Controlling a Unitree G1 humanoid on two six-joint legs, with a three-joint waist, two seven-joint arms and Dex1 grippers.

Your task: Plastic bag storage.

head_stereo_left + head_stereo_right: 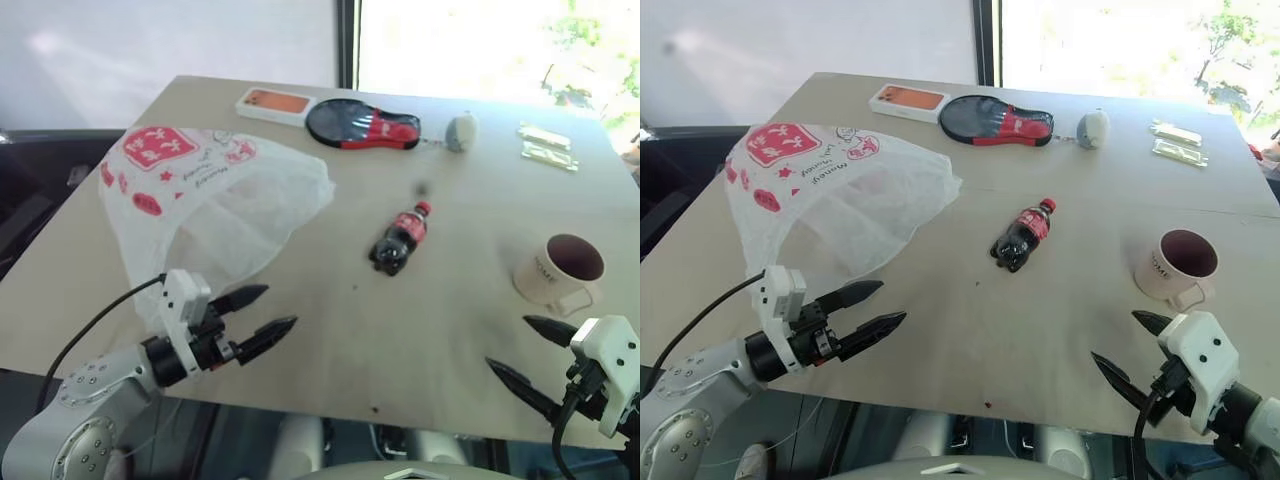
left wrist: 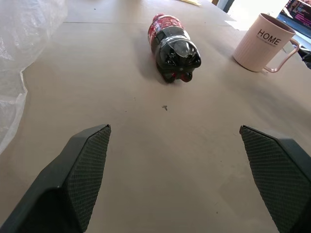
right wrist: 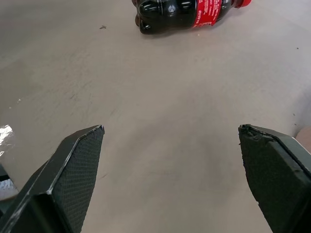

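The bag point(image 1: 210, 195) lies on the left part of the table point(image 1: 440, 300), puffed up and crinkly, with red pictures and words on its far side. Its near end hangs close to the table's front edge, just beside the left gripper point(image 1: 268, 312). That gripper has its 2 black fingers spread wide apart and holds nothing; it hovers over the table's front edge and points toward the middle. The right gripper point(image 1: 527, 350) is at the front right corner (well apart from the bag), and its 2 fingers are spread wide too, with nothing between them. In the middle of the table a small cola bottle point(image 1: 402, 238) lies on its side with its red cap pointing away. To the right of it, near the right gripper, stands a pink cup point(image 1: 560, 270) with the word HOME on it. Along the far edge lie an orange phone point(image 1: 275, 104), a black and red case point(image 1: 362, 125), a small grey round thing point(image 1: 460, 131) and 2 little packets point(image 1: 546, 146).
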